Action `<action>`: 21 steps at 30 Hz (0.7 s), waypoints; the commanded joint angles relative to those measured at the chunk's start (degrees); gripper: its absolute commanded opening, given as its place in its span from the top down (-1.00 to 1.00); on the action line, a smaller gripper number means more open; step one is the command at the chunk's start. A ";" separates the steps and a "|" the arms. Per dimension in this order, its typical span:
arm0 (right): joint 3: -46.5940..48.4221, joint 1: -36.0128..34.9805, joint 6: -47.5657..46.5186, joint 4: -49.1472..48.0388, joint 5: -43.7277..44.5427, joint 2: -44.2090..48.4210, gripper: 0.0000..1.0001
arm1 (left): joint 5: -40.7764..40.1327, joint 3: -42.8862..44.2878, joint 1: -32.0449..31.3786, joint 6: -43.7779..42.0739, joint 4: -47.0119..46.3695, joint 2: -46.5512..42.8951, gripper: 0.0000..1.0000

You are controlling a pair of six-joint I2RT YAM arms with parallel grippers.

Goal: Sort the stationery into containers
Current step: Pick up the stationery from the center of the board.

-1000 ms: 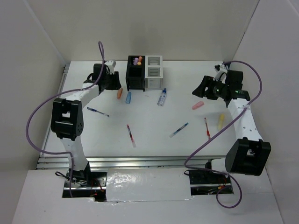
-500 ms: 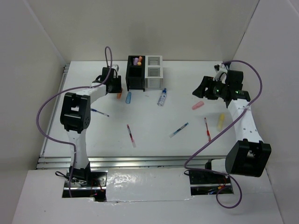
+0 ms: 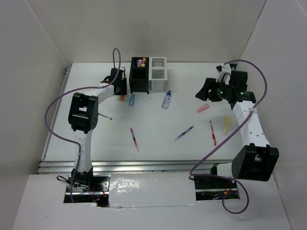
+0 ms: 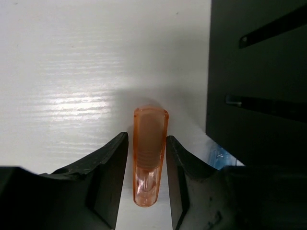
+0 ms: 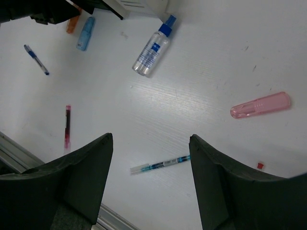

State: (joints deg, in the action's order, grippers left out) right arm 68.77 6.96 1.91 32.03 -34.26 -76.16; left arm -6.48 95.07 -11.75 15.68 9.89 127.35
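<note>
Left wrist: orange marker lies flat on the table, just beside the black pen box. Left gripper straddles it, fingers hard alongside; can't tell if it's pinched. Risk: the smooth round body could squirt out, or a finger could snag the box wall. Right gripper is spread and empty.

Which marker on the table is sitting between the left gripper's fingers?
The orange marker beside the black box: the left gripper straddles it. The blue marker, pink marker and yellow marker lie untouched.
</note>
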 commanded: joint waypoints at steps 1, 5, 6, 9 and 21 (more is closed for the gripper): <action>4.35 -1.51 -2.86 0.93 -0.37 1.11 -0.43 | -2.31 2.14 0.06 1.37 2.94 0.01 0.04; 6.19 -2.56 -2.62 1.28 -0.72 0.49 -0.43 | -1.96 3.02 0.15 1.63 6.27 0.09 0.18; 6.28 -2.83 -2.35 1.11 -0.89 0.49 -0.43 | -1.61 3.37 0.32 1.63 7.59 0.00 0.19; 6.81 -3.97 -2.00 1.19 -1.60 0.40 -0.43 | 0.41 2.15 0.85 1.55 7.69 -1.31 0.35; 9.01 -8.26 15.83 -4.43 -13.90 -1.53 -0.40 | 32.56 -25.44 3.49 -6.86 -21.22 -29.07 0.88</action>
State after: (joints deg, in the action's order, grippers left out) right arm 74.32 1.02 10.92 31.40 -43.05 -76.75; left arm 13.82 71.92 -7.11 14.52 1.52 106.48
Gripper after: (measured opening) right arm 0.703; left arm 0.415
